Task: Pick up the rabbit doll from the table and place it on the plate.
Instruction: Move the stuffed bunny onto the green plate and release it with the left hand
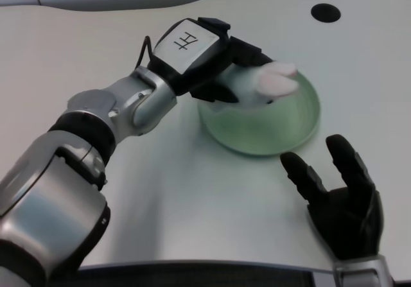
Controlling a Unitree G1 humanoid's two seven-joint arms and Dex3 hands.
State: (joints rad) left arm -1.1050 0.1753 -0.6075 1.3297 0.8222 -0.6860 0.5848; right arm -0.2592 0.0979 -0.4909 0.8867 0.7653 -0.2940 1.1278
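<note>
Bench surface fills nearly all we see: white, smooth, with a dark edge nearest us and a round black hole far off at the upper right. Beyond the far edge we make out only a pale strip of wall or panel. Nearest on the right, the right hand is held above the bench with fingers spread. Farther in, our left forearm reaches diagonally across to the green plate. Our left hand sits over the plate's far-left rim, fingers wrapped around the rabbit doll, gripping it. The doll, white with pale pink ears pointing right, is over the plate's inside; we cannot tell if it touches the plate.
</note>
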